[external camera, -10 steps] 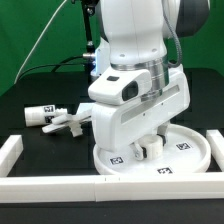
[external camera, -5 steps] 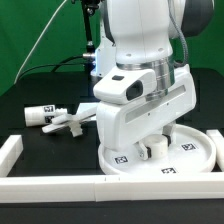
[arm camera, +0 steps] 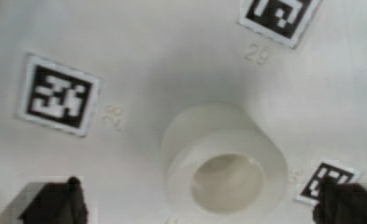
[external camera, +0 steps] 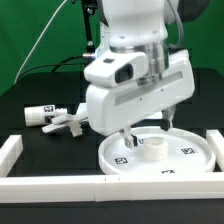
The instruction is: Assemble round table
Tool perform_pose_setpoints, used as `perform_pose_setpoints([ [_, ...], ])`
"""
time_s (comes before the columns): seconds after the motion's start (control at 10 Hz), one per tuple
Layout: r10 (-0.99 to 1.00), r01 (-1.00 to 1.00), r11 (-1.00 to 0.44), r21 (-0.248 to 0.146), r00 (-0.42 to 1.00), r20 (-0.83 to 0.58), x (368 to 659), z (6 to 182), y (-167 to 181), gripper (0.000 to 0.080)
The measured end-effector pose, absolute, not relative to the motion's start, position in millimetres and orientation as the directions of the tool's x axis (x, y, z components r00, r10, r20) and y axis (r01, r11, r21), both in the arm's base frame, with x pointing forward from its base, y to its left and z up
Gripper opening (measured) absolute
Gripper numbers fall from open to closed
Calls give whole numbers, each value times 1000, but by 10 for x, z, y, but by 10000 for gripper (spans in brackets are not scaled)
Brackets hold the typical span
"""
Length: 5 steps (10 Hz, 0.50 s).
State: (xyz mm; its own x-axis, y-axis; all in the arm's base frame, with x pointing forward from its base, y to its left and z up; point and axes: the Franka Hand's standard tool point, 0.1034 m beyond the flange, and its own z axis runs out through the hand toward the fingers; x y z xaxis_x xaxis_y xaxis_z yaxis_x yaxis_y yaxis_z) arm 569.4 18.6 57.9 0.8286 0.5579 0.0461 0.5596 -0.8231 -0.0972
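The round disc (external camera: 185, 160) lies flat on the table with its rim up and square tags on its face. The short cylindrical leg (external camera: 155, 151) stands upright at the disc's centre. In the wrist view the leg (arm camera: 224, 160) shows from above as a hollow white tube on the disc (arm camera: 144, 50). My gripper (external camera: 146, 133) hangs just above the leg, open and empty. In the wrist view my gripper (arm camera: 194, 205) has one dark finger on each side of the leg, both clear of it. The cross-shaped foot (external camera: 62, 120) lies on the black table at the exterior view's left.
White border rails run along the front (external camera: 60, 185) and stand at the exterior view's left (external camera: 8, 152) and right (external camera: 216, 140). Black cables (external camera: 50, 70) lie on the table behind. The arm's white body shows above the back of the disc.
My gripper has risen from around the leg and shifted slightly toward the exterior view's left. The leg stays standing on the disc and shows more fully.
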Motion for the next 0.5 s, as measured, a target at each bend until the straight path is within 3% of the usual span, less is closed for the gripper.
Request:
perform_pose_setpoints([
  [0.2,369,369,-923,-114,929,21,5725,746,244,649],
  [0.5,352,352,-929,-118,936,16,5712,717,247,649],
])
